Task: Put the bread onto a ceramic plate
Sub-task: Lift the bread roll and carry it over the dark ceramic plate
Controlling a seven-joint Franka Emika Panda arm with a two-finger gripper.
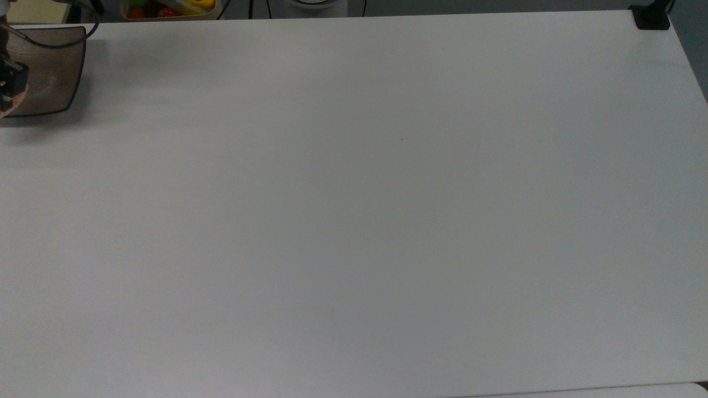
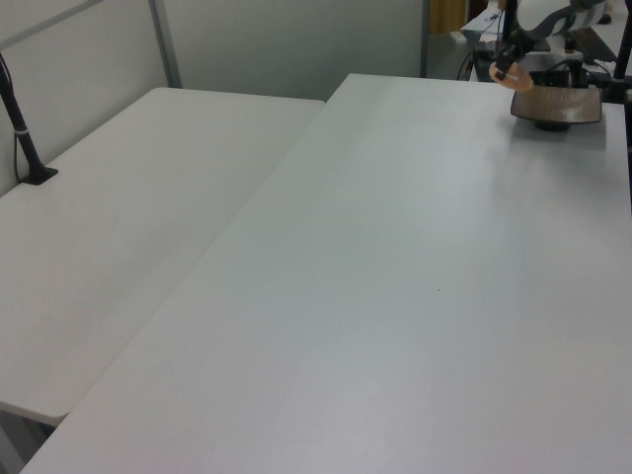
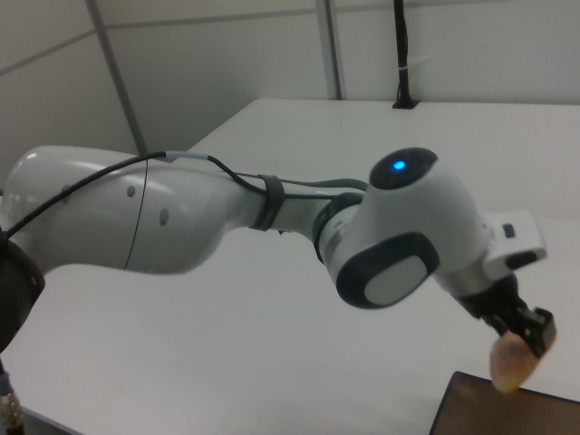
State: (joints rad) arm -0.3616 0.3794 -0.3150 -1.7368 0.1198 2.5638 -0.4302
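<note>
Bread (image 3: pixel 508 366), a small pale orange-brown oval, hangs clamped in black jaws above the brown ceramic plate (image 3: pixel 507 415).
</note>
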